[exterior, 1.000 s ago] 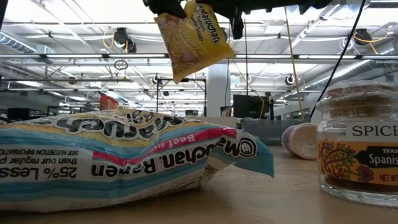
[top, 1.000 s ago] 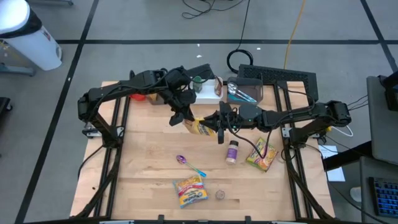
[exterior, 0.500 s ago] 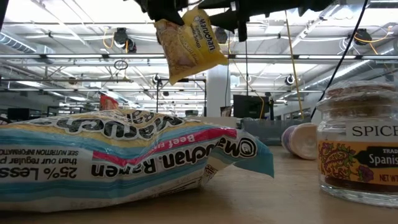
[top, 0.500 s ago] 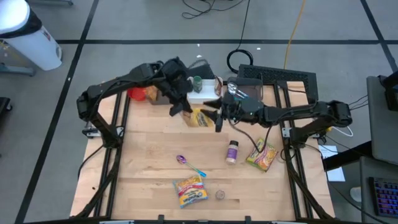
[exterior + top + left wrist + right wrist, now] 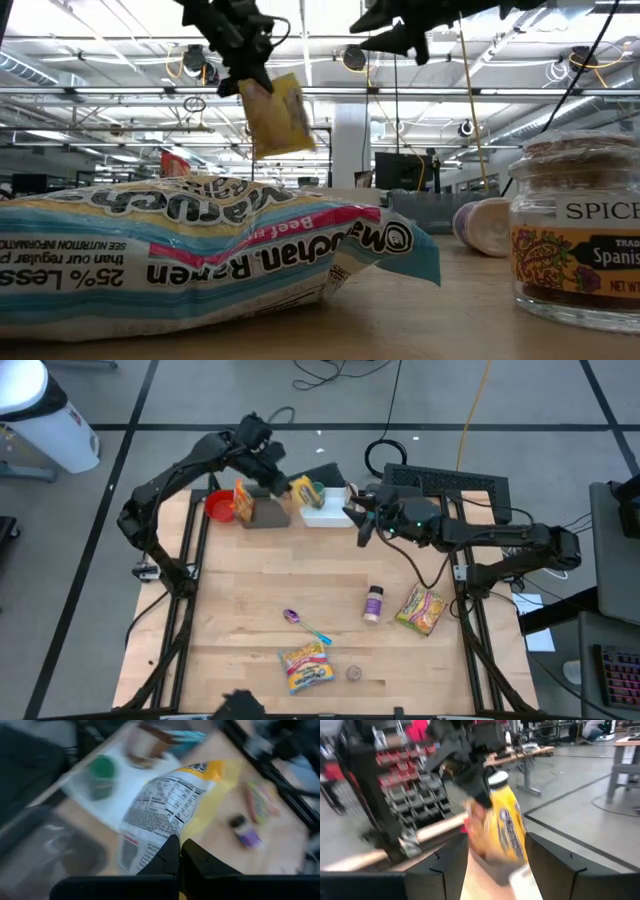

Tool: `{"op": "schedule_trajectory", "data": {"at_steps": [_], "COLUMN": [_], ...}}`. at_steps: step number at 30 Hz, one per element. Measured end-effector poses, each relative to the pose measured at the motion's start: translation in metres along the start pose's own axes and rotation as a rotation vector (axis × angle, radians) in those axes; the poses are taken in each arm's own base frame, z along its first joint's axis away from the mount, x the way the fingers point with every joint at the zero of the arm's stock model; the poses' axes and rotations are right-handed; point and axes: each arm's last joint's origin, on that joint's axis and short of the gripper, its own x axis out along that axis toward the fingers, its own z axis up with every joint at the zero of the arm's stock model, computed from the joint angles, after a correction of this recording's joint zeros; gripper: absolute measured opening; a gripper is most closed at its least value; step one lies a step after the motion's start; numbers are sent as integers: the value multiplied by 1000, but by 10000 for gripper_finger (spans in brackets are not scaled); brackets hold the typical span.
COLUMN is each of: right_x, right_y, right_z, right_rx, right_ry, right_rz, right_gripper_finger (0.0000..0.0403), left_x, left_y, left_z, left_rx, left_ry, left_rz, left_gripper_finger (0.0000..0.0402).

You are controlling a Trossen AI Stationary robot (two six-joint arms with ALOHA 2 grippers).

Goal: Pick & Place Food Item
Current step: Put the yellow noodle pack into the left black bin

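Yellow plastic is seen in the closed fingers of the left gripper [image 5: 272, 482]: a yellow ramen packet [image 5: 303, 491] is pinched by one edge and is held in the air above the far edge of the wooden table [image 5: 240, 610], close to a white tray [image 5: 325, 512] and a grey box [image 5: 262, 510]. In the low view the packet [image 5: 273, 116] hangs down from the gripper [image 5: 243, 75], clear of the table. The right gripper [image 5: 362, 525] is found just beside the tray, on its right side, and its fingers are parted with nothing between them; the packet is not touched by it. On the near half of the table are laid a second ramen pack [image 5: 306, 666], a spoon [image 5: 305, 624], a small spice jar [image 5: 353, 673], a black-capped bottle [image 5: 373, 603] on its side and a yellow-green snack bag [image 5: 420, 609]. A red bowl [image 5: 219, 507] is placed at the far left corner.
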Motion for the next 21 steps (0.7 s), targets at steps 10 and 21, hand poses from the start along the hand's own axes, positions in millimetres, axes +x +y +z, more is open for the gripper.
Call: {"op": "schedule_trajectory", "data": {"at_steps": [10, 21], "right_x": [-31, -47], "right_y": [-24, -35], "right_z": [14, 17], "right_rx": [-169, -200], "right_ry": [83, 147], "right_rz": [-78, -113], "right_gripper_finger": [182, 180], "left_x": [-20, -48], "left_y": [39, 23], "left_z": [0, -15], "left_rx": [-352, -562], "left_ry": [-83, -183], "left_rz": [345, 550], "left_gripper_finger": [0, 0]}}
